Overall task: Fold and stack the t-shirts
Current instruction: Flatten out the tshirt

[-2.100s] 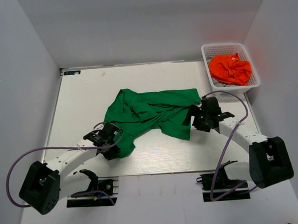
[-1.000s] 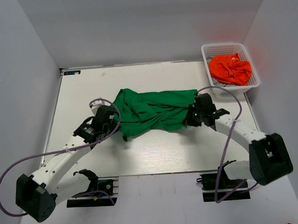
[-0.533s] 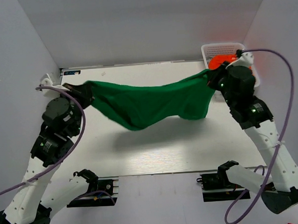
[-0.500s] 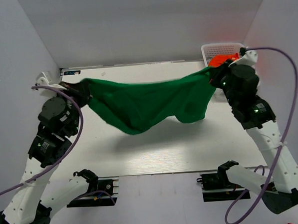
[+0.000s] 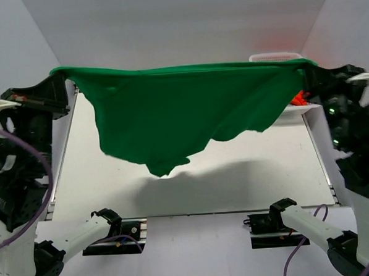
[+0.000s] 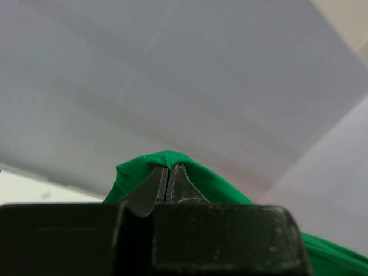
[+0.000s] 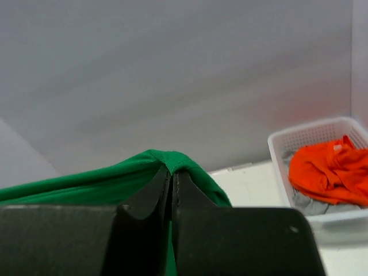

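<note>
Green t-shirt [image 5: 177, 113]: we see it in the air, well above the table [image 5: 236, 185]. Its top edge is pulled taut between the two grippers and the rest hangs as a sheet with an uneven lower edge.
Change: half a second ago it sagged lower between the arms. Now both arms are higher and wider apart, and the cloth is spread out and hides most of the basket [image 7: 282, 144].
Left gripper [image 6: 168, 172]: pinched tight on the shirt's left top corner, with cloth folded over the fingertips.
Right gripper [image 7: 171, 175]: clamped on the right top corner in the same way.
Orange t-shirt [image 7: 328, 167]: crumpled inside the white basket at the table's far right.
</note>
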Controlling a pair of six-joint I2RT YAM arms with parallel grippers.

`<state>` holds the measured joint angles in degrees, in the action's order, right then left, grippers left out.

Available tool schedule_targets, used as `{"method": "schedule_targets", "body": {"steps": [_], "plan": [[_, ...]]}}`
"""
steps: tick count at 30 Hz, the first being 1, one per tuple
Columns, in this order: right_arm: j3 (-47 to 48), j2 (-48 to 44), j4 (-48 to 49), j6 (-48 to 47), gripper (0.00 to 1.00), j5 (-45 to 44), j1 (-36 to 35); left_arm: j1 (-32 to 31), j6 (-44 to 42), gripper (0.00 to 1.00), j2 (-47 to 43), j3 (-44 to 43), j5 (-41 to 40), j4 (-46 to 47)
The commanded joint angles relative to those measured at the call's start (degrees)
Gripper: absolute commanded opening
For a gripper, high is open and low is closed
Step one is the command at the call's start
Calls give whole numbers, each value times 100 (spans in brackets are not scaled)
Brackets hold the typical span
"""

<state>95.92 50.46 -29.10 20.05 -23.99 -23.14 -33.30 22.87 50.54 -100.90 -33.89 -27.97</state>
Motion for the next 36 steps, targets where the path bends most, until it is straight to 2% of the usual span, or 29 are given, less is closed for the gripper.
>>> {"method": "schedule_targets", "body": {"steps": [1,3,9,13,16,18,21,24,25,27,29,32,33,34,35,36], "plan": [[777,-185,-33,-414,0,59,37,96,-345,0,-194,-579,442,46],[1163,-168,-323,-432,0,192,37,96,-345,0,-194,-929,698,-77],[1368,-501,-570,-345,0,851,46,96,-398,0,113,-2062,1516,-551],[1368,-651,-649,-257,0,1001,64,148,-336,0,175,-2320,1903,-684],[1298,-669,-597,-274,0,949,64,148,-388,0,175,-2180,1843,-448],[1044,-625,-440,-283,0,844,64,148,-389,0,315,-2100,1467,-218],[631,-432,-228,-292,0,791,55,148,-652,0,938,-2100,1202,-288],[-212,-256,184,-292,0,511,63,61,-915,0,1475,-1224,509,36],[-675,-186,603,-222,0,405,55,60,-986,0,1598,-543,193,202],[-1372,76,817,-81,0,-50,63,157,-987,0,2009,173,-537,817],[-1943,507,1012,234,0,-228,81,218,-751,0,2414,886,-986,1047],[-2515,1439,1178,525,0,33,99,463,-172,0,3328,1466,-1041,1048],[-2656,2093,1248,561,0,122,116,552,-47,0,3557,1607,-1041,1239],[-2692,2309,1562,596,0,296,134,657,50,0,3820,1757,-954,1319],[-2719,2546,1687,544,0,333,186,849,207,0,4432,1758,-953,1407],[-2597,3270,1880,535,0,377,195,964,278,3,4812,1636,-761,1216]]}}
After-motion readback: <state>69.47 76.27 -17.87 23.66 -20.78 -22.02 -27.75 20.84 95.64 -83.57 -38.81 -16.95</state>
